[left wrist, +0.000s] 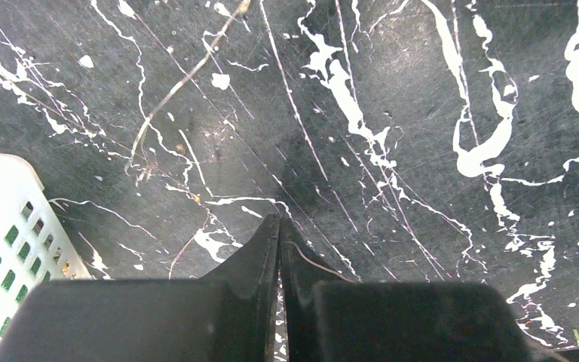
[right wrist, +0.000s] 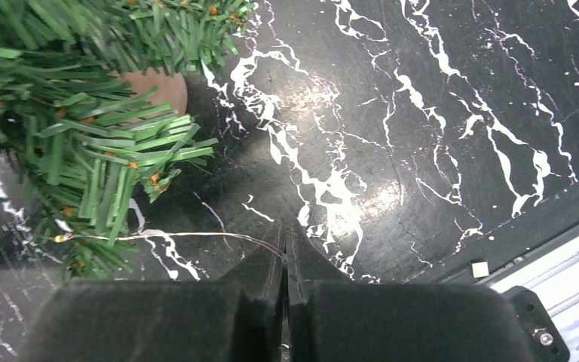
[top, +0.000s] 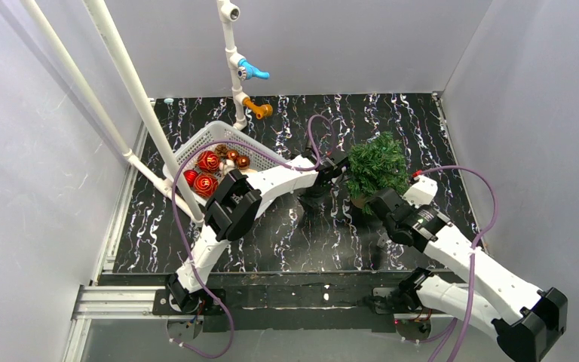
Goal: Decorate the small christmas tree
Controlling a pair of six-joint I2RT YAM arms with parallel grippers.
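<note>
Small christmas tree (top: 378,167), dark green and bristly, upright on brown base, mid-right of table.

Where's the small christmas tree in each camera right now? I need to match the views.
Top external: the small christmas tree stands right of centre, on the far half of the table.
Left wrist: not in it.
Right wrist: its branches fill the upper left.
Shared landmark: the black white-veined tabletop, visible in all three.

Glossy marbled black tabletop (right wrist: 422,151); bristly plastic tree (top: 378,167); perforated plastic basket (left wrist: 0,226).
</note>
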